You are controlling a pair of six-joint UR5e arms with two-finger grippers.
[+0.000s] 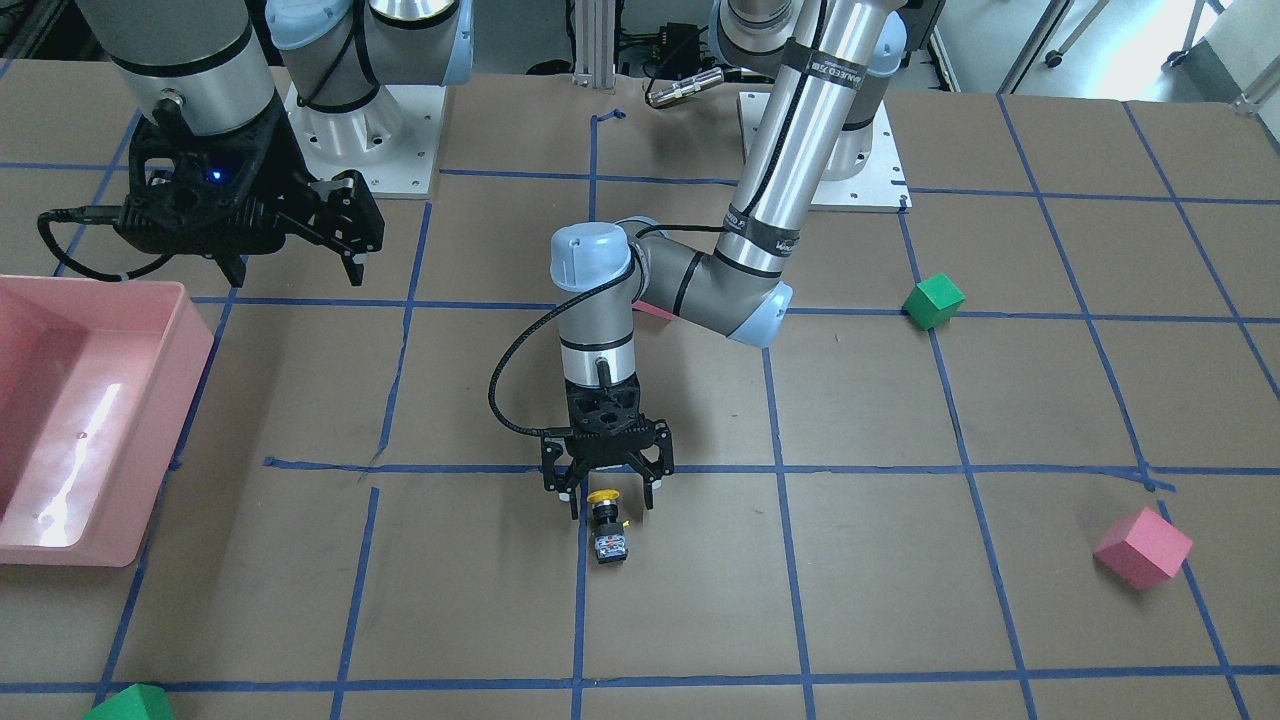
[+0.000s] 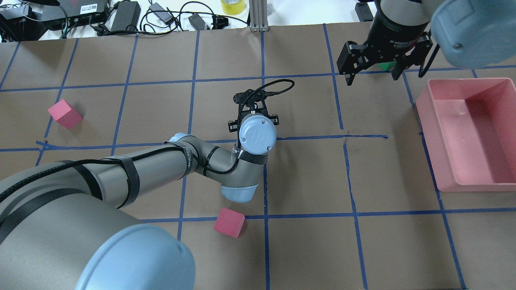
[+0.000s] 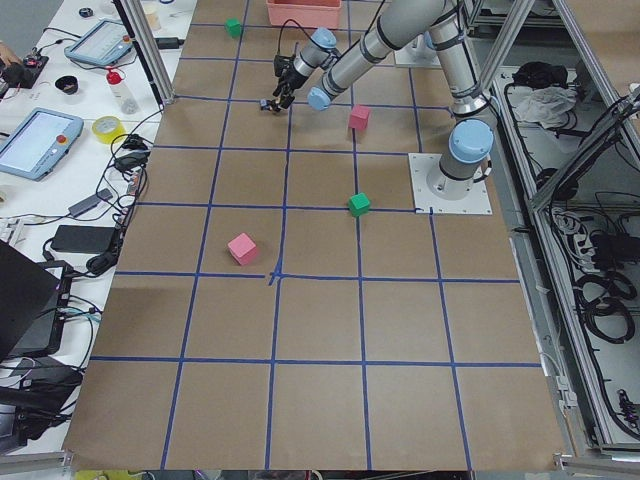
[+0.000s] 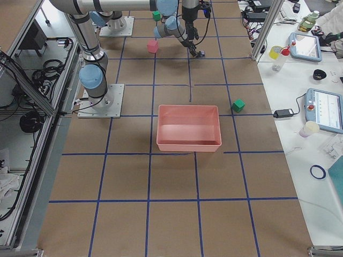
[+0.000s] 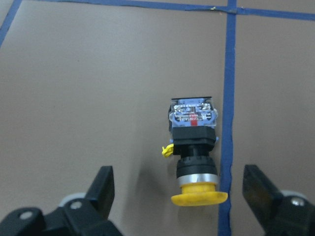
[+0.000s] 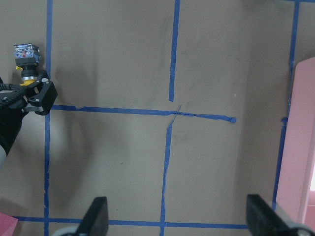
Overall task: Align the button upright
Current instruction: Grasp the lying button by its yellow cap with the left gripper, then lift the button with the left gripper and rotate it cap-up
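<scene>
— From the front, how does the button (image 1: 606, 525) lie?
— On its side at mid-table (image 1: 900, 600), with its long axis along a blue tape line (image 1: 579, 620) just beside it. The yellow cap points towards the robot and the whitish contact block points away.
— What lies around it?
— A green cube (image 1: 933, 300), a pink cube (image 1: 1143, 547) and the pink bin (image 1: 150, 430), all well apart from it. The left gripper (image 1: 610, 500) hangs over the cap with one finger on either side, spread wider than the cap.
— Overhead?
— The left wrist covers the button. A second pink cube (image 2: 229, 222) lies near that arm's elbow. The right gripper (image 2: 373, 75) hangs near the bin, jaws wide, with nothing between them.
— The side views?
— The button is too small to judge there, just a speck under the left gripper.
— Left wrist camera?
— The button runs lengthwise, cap nearest the camera, block farthest, tape just to its side. Both fingers (image 5: 103, 189) stand clear of it and hold nothing.
— Right wrist camera?
— The fingers are far apart over bare table, gripping nothing. The button shows in one corner, beneath the other gripper.
</scene>
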